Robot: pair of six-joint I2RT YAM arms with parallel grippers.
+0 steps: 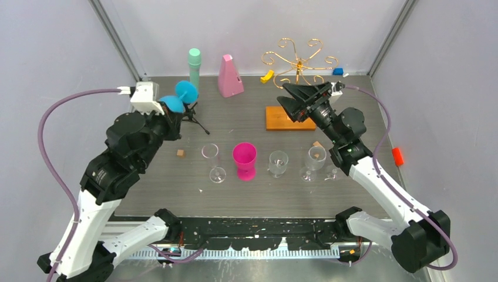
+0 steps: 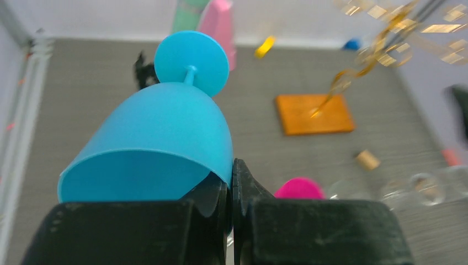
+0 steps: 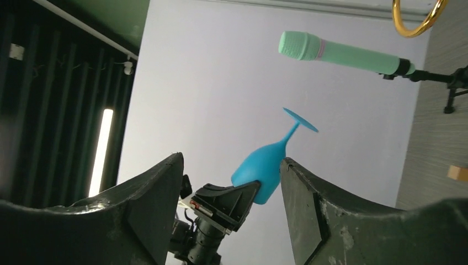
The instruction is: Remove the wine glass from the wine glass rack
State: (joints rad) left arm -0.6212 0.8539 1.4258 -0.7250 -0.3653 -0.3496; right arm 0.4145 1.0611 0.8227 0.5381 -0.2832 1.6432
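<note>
My left gripper (image 1: 168, 116) is shut on the rim of a blue wine glass (image 1: 179, 97) and holds it up at the back left, foot pointing away. In the left wrist view the fingers (image 2: 243, 185) pinch the bowl wall of the glass (image 2: 160, 138). The gold wire rack (image 1: 298, 61) stands at the back right on its orange-brown base (image 1: 282, 120); no glass hangs on its arms. It is blurred in the left wrist view (image 2: 381, 44). My right gripper (image 1: 286, 97) is open and empty above the base, facing left; through its jaws (image 3: 232, 165) I see the blue glass (image 3: 265, 163).
A green microphone (image 1: 194, 64) on a black tripod (image 1: 194, 114) and a pink metronome (image 1: 229, 76) stand at the back. Four clear glasses (image 1: 214, 161) (image 1: 278, 163) (image 1: 314, 161) and a magenta cup (image 1: 244, 160) stand mid-table. Corks (image 1: 181, 153), a yellow block (image 1: 267, 76) and a blue block (image 1: 337, 71) lie around.
</note>
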